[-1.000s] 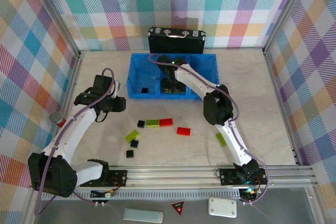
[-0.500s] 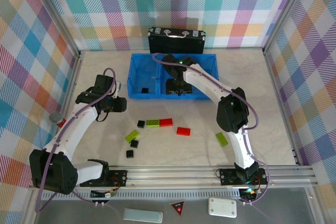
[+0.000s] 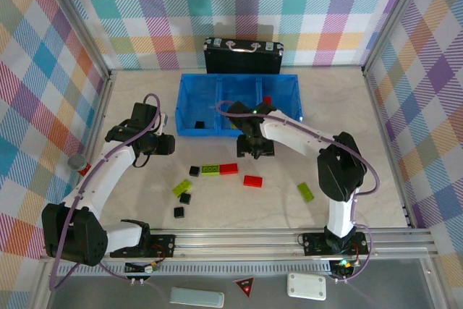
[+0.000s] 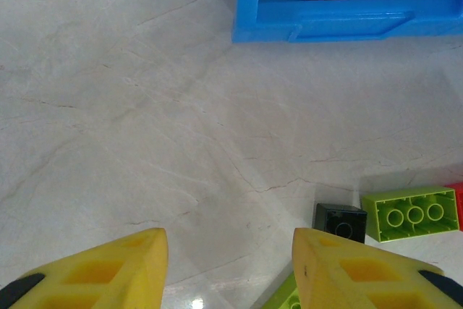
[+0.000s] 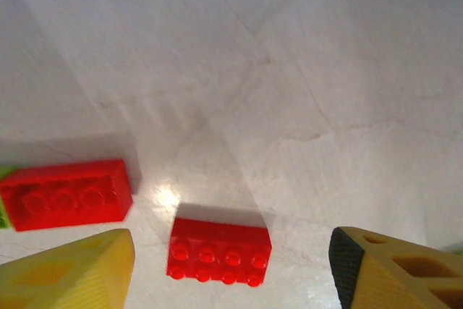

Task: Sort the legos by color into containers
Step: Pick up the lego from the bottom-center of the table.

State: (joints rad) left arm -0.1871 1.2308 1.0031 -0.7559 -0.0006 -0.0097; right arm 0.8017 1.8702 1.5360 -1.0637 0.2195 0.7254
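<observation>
Blue tray (image 3: 189,132) at the counter's (image 3: 376,142) far edge, a black brick (image 3: 198,124) in its left compartment, red, green and black legos (image 3: 211,170) loose mid-counter, right pincer (image 5: 231,265) apart and empty over a red brick (image 5: 219,251), left pincer (image 4: 228,265) apart and empty nearer the left edge.

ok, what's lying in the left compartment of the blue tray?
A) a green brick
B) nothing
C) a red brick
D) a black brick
D: a small black brick sits in the left compartment of the blue tray, near its front wall.
</observation>
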